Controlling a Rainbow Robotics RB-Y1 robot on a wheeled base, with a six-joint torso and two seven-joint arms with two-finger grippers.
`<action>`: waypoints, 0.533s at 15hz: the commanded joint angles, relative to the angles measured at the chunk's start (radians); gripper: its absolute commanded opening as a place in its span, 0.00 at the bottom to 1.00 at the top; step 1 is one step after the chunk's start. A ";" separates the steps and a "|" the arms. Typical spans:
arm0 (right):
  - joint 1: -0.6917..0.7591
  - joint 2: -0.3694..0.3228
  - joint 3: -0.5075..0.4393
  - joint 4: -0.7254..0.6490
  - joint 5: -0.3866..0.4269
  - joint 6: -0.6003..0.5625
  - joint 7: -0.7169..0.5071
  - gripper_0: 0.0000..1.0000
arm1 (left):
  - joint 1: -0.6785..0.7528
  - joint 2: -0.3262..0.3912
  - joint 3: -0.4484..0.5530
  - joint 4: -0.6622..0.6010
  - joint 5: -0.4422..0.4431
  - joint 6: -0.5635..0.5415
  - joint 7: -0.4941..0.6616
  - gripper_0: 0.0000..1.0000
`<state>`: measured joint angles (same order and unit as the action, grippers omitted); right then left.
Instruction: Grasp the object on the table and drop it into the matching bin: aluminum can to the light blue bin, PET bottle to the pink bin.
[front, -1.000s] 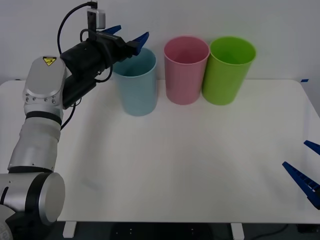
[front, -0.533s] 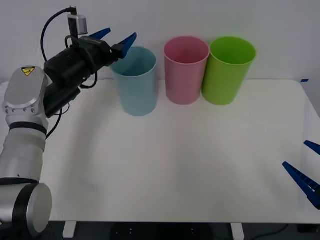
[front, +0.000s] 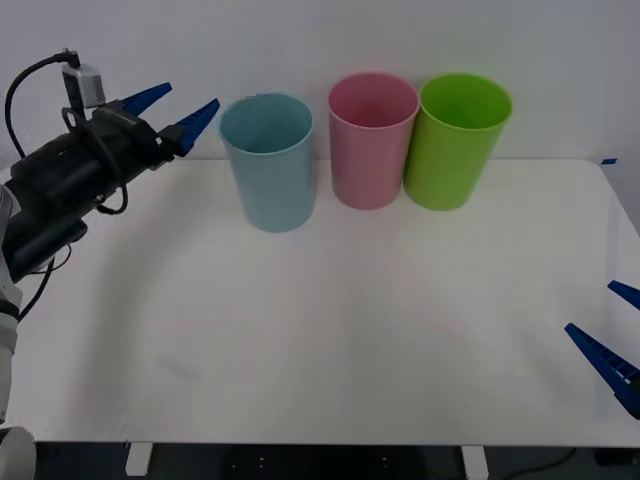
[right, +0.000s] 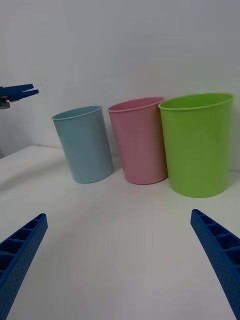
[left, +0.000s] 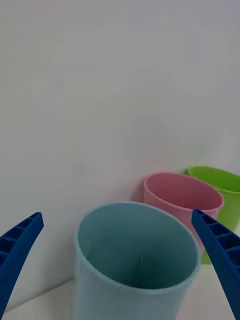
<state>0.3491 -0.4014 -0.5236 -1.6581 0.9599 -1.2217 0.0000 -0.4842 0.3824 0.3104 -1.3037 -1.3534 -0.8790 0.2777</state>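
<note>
The light blue bin (front: 268, 165) stands upright at the back of the white table (front: 350, 330), with the pink bin (front: 372, 145) close on its right. My left gripper (front: 185, 100) hangs open and empty in the air, just left of the blue bin's rim and at about its height. Its wrist view looks down at the light blue bin (left: 135, 280) and the pink bin (left: 180, 192) behind it. My right gripper (front: 592, 308) rests open at the table's near right edge. The aluminum can and the PET bottle are out of view.
A lime green bin (front: 458, 145) stands right of the pink one, close against it. A white wall rises directly behind the three bins. The right wrist view shows the same row, with the lime green bin (right: 197, 145) nearest.
My left arm has swung back to the left, carrying the open gripper from over the light blue bin's rim to clear of it. The right arm has not moved.
</note>
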 joint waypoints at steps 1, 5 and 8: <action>0.000 0.000 0.000 0.000 0.000 0.000 0.000 1.00 | 0.081 0.009 0.078 -0.055 0.003 -0.081 -0.018 1.00; 0.000 0.000 0.000 0.000 0.000 0.000 0.000 1.00 | 0.208 0.010 0.151 -0.154 0.017 -0.152 -0.052 1.00; 0.000 0.000 0.000 0.000 0.000 0.000 0.000 1.00 | 0.299 0.023 0.187 -0.207 0.045 -0.179 -0.103 1.00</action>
<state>0.3491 -0.4014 -0.5236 -1.6581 0.9599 -1.2217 0.0000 -0.2062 0.4008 0.4883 -1.5032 -1.3157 -1.0496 0.1959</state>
